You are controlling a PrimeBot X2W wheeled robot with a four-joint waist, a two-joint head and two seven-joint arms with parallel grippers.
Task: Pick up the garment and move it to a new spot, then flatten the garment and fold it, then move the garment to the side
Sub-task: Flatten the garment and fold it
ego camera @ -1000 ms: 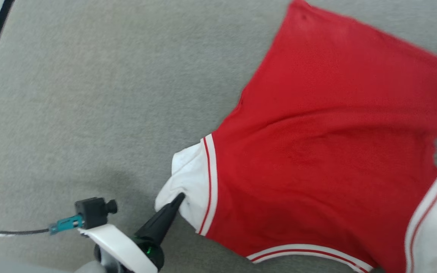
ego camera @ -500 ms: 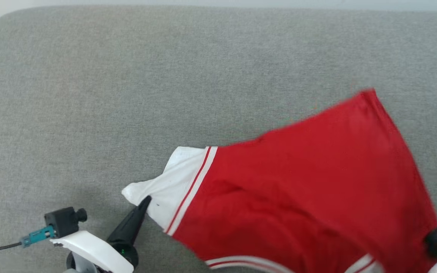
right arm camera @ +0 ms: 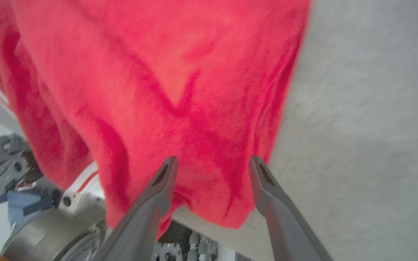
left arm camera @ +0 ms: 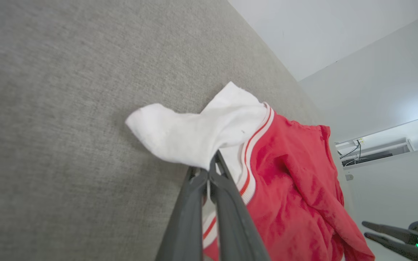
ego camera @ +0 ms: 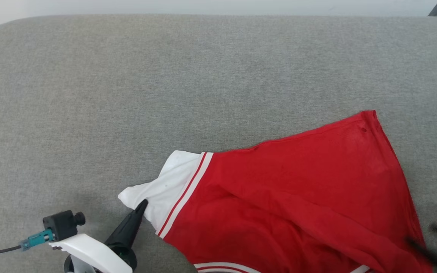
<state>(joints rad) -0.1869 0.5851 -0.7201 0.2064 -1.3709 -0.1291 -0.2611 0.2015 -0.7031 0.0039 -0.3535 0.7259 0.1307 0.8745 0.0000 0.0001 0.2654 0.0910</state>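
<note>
While the garment (ego camera: 298, 197) lay on the grey fabric surface (ego camera: 165, 94), it took up the near right part of the head view, one red corner reaching farthest from the robot and the striped trim running along its near edge. Its white sleeve (ego camera: 165, 185) pointed to the robot's left, lifted and bunched at the end. The left gripper (ego camera: 141, 204) was clenched on that sleeve: in the left wrist view its two dark fingers met at the tips (left arm camera: 210, 168) with the white cloth (left arm camera: 194, 134) pinched between them and the red body (left arm camera: 289, 188) trailing off beyond. At the garment's other side, the right gripper (right arm camera: 212, 163) stood released, its fingers spread apart with nothing between them; the red cloth (right arm camera: 158, 72) hung just past the fingertips, its lower edge drooping. From the left wrist camera the right gripper (left arm camera: 365, 230) appeared beside the garment's far edge, apart from the cloth. It showed as a dark blur (ego camera: 431, 250) at the head view's lower right.
</note>
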